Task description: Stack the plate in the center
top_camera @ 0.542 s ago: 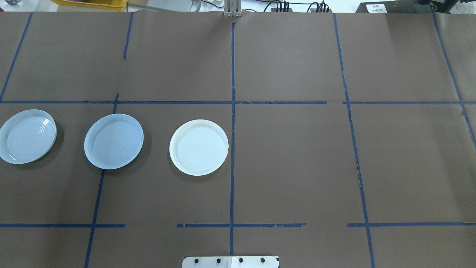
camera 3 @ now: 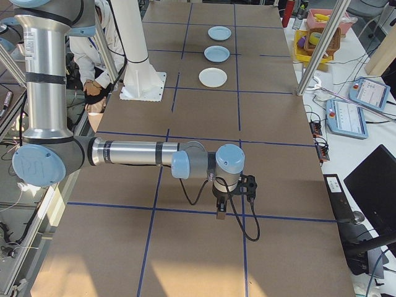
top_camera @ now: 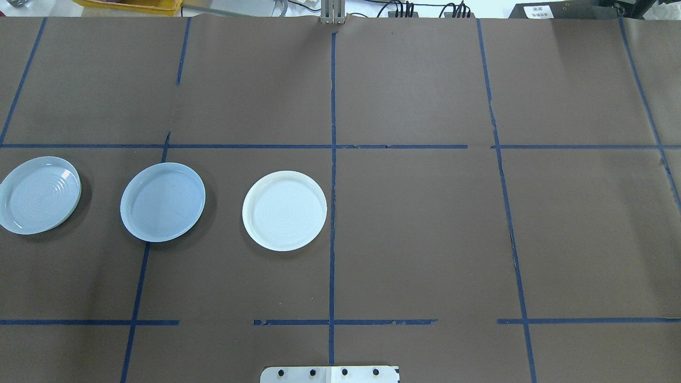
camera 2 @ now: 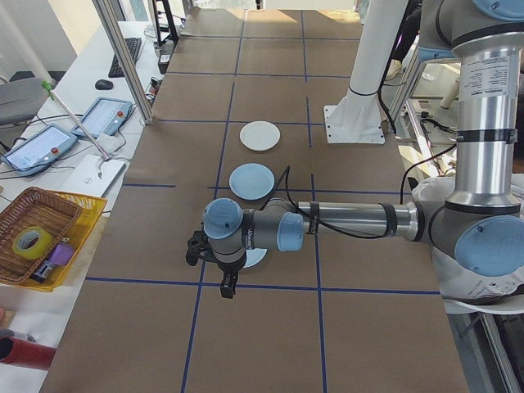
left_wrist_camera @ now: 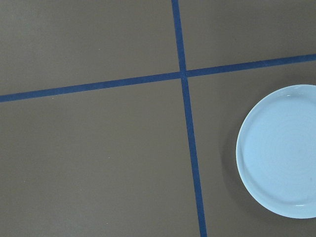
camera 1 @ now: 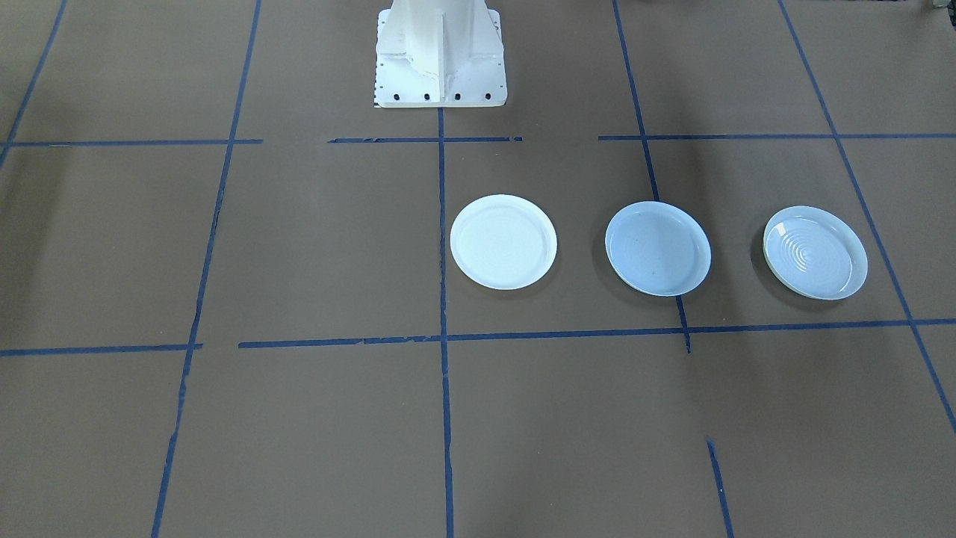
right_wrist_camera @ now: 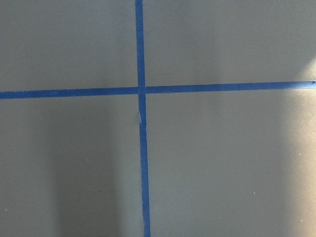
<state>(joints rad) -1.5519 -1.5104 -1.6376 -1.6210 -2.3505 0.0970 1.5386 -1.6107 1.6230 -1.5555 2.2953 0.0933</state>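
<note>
We see three plates lying in a row on the brown paper-covered counter (top_camera: 415,229), each apart from the next. In the overhead view, the smooth pale bluish plate (top_camera: 162,201) sits in the middle of the row, resting on a blue tape line (top_camera: 332,175)'s neighbour that runs under its 6 o'clock edge. At its 9 o'clock lies the ripple-ringed plate (top_camera: 39,195), close to the edge of the view; at its 3 o'clock lies the matte white plate (top_camera: 284,210), just beside the central tape line. All three lie flat, none stacked on another.

From the camera at the counter's left end, we find the left tool (camera 2: 228,286) hanging over the counter with the wrist turned downward, near the ripple-ringed plate, which the arm partly hides. From the right-end camera, the right tool (camera 3: 221,211) hangs over a tape crossing, well apart from the plates at the far end. Both tools show only in these side views, so we cannot tell whether their fingers are spread or pressed together. Neither touches a plate.

The left wrist camera looks down on a tape crossing, with one pale plate at 4 o'clock.
</note>
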